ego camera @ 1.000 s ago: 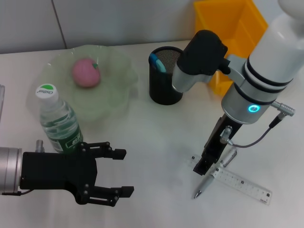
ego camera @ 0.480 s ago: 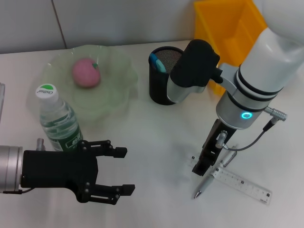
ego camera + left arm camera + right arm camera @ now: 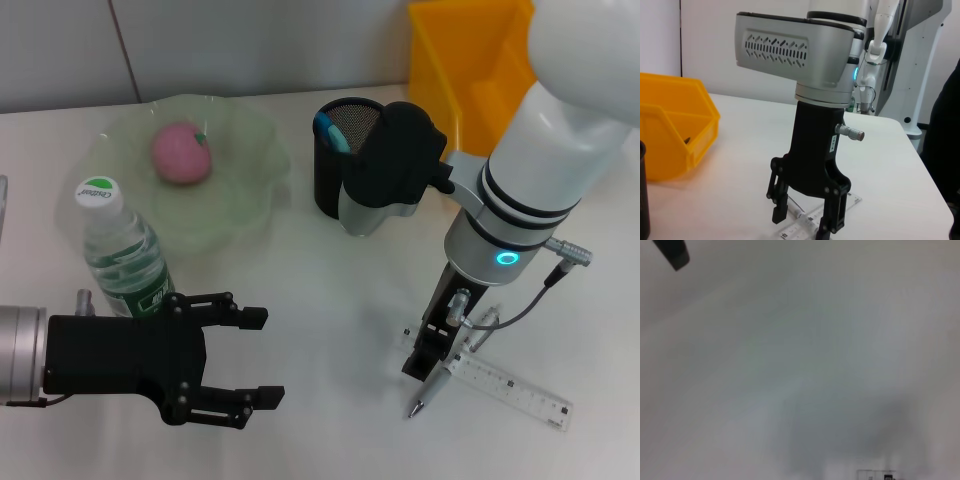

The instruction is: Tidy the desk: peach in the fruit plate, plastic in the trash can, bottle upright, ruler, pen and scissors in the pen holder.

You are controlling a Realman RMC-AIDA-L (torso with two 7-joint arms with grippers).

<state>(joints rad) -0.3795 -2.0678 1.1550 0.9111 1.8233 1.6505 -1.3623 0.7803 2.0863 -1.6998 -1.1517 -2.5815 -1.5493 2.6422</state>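
My right gripper [image 3: 428,352] is open, pointing down, its fingers low on either side of a silvery pen [image 3: 432,385] that lies on the table across a clear ruler [image 3: 512,389]. The left wrist view shows that gripper [image 3: 804,225] open above the ruler [image 3: 812,220]. My left gripper [image 3: 250,360] is open and empty at the front left, beside the upright green-labelled bottle [image 3: 120,255]. A pink peach [image 3: 181,153] lies in the green fruit plate [image 3: 250,190]. The black mesh pen holder [image 3: 340,185] holds a blue-handled item [image 3: 329,130]. Plastic is in view.
A yellow bin [image 3: 480,60] stands at the back right, behind my right arm; it also shows in the left wrist view [image 3: 670,130]. The right wrist view shows only blurred table surface, a bit of the ruler [image 3: 875,474] and a dark fingertip.
My right arm has swung its elbow leftward and the gripper has sunk a little lower over the pen. The left arm, bottle, peach and holder have not moved.
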